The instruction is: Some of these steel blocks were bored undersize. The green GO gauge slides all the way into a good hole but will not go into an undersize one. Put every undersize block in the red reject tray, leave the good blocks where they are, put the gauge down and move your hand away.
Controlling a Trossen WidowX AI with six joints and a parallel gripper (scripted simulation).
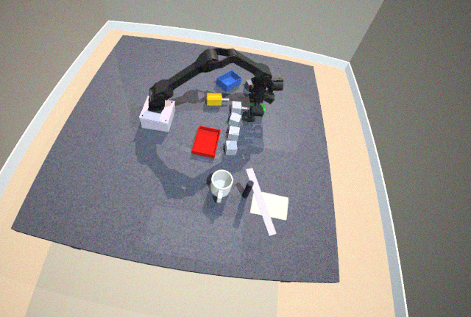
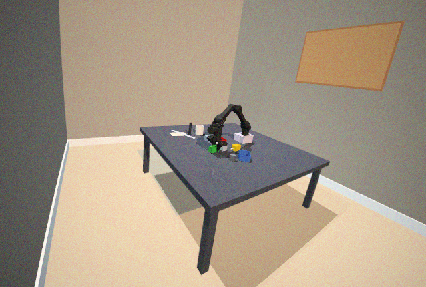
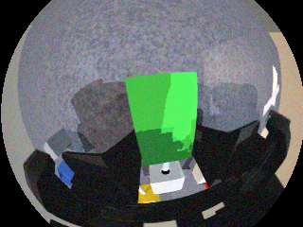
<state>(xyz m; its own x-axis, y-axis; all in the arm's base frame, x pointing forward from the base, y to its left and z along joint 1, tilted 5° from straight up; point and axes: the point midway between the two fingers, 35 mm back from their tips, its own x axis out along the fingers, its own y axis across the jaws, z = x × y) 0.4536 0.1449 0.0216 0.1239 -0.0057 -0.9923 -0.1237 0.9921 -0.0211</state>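
The green gauge (image 1: pixel 262 109) (image 2: pixel 213 148) (image 3: pixel 163 115), seemingly rigid, is held by its handle in the claw (image 1: pixel 255 109) (image 2: pixel 217 146) (image 3: pixel 166 142); its pin, toward nine o'clock from above, is best left ungripped.

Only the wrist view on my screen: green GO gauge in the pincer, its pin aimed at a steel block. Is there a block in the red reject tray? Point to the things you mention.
Observer: No. The top view shows no block in the red reject tray (image 1: pixel 206 141) (image 2: pixel 223 139) (image 3: pixel 206 185).

Operator: How many blocks are in line with the one at my pin, and which way do they run?

Observer: From above, three more steel blocks (image 1: pixel 233 132) (image 2: pixel 207 138) (image 3: pixel 198 174) follow the one at your pin (image 1: pixel 236 107) (image 2: pixel 224 148) (image 3: pixel 167 183), in a row running toward the white mug (image 1: pixel 221 190) (image 2: pixel 199 130).
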